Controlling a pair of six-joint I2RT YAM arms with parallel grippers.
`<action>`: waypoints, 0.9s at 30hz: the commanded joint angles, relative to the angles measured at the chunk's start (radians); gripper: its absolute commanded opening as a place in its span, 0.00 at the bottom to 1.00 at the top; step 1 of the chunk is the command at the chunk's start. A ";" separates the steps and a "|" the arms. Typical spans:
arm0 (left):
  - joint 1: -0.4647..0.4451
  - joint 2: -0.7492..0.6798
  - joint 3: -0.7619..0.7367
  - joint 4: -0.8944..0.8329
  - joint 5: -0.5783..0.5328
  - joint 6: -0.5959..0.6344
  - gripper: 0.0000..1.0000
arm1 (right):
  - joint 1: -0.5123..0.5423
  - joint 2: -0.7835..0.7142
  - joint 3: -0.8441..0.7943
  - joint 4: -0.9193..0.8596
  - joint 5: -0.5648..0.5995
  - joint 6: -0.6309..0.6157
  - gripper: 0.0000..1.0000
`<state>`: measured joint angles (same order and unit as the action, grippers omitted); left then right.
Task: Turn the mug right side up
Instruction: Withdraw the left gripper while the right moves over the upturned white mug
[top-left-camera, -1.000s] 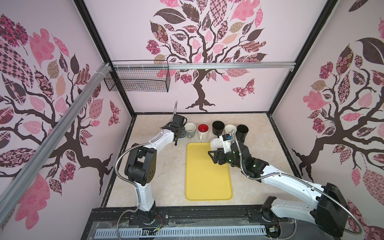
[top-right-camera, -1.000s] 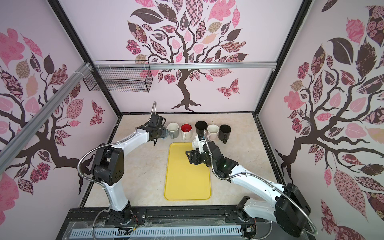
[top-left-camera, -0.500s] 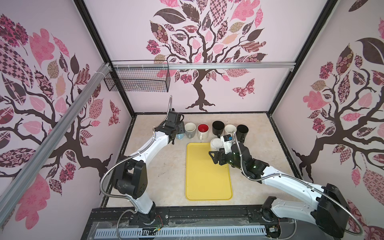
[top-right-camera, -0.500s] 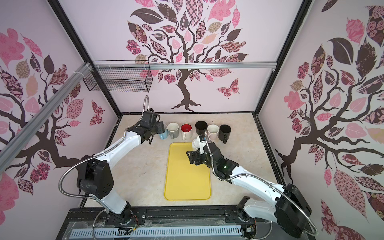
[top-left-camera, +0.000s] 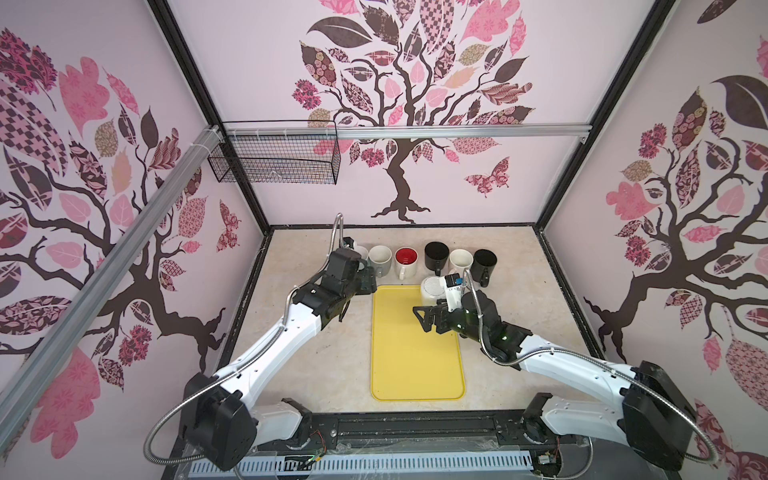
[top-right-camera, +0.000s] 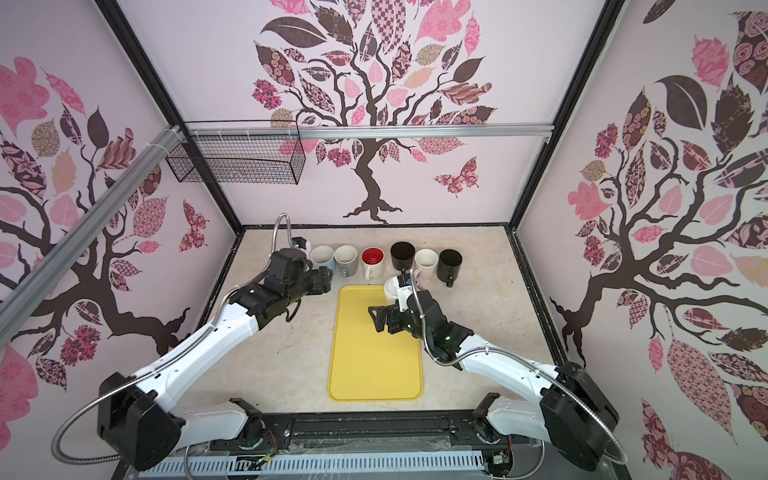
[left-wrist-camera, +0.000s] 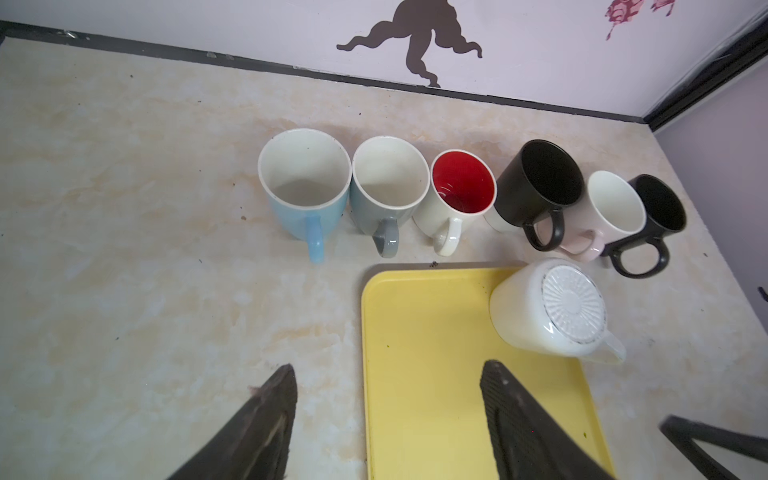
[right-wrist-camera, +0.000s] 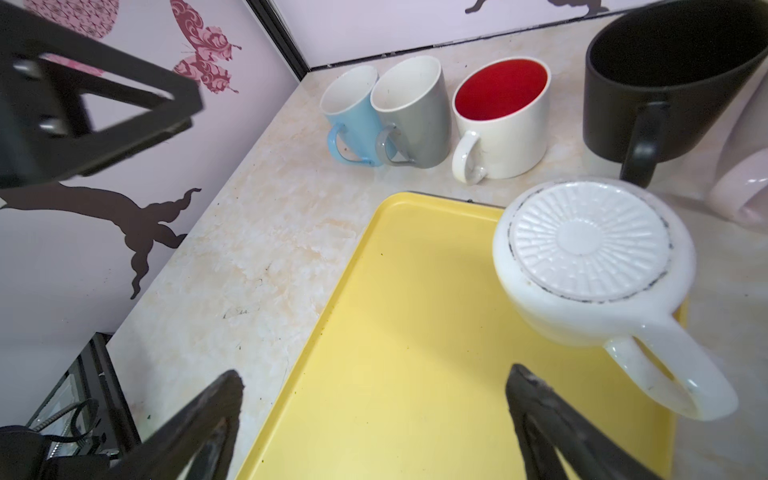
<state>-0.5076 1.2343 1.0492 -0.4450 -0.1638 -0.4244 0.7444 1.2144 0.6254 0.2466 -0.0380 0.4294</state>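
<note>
White mug (right-wrist-camera: 590, 257) upside down on yellow tray (right-wrist-camera: 415, 332) corner, just beside right gripper (right-wrist-camera: 374, 372), jaws apart, empty

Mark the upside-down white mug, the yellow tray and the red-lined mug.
upside-down white mug (right-wrist-camera: 590, 239): right wrist view, on its ribbed base.
yellow tray (left-wrist-camera: 428, 332): left wrist view, on its bare floor.
red-lined mug (left-wrist-camera: 463, 185): left wrist view, on its red inside.

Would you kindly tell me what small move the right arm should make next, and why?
Probably ease the open right end effector sideways onto the white mug: it alone stands base-up, on the far corner of the yellow tray, while the six mugs behind stand upright, and the empty jaws hover just beside it.
</note>
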 joint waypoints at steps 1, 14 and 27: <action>0.002 -0.101 -0.100 -0.002 0.091 -0.045 0.73 | -0.004 0.052 0.084 -0.023 -0.046 -0.035 1.00; 0.002 -0.390 -0.345 0.057 0.178 -0.115 0.72 | -0.006 0.150 0.332 -0.373 0.209 -0.282 0.99; 0.004 -0.368 -0.371 0.131 0.284 -0.140 0.71 | -0.107 0.270 0.384 -0.416 0.277 -0.544 0.88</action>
<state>-0.5072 0.8650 0.7040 -0.3592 0.0917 -0.5552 0.6785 1.4467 0.9539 -0.1135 0.2672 -0.0444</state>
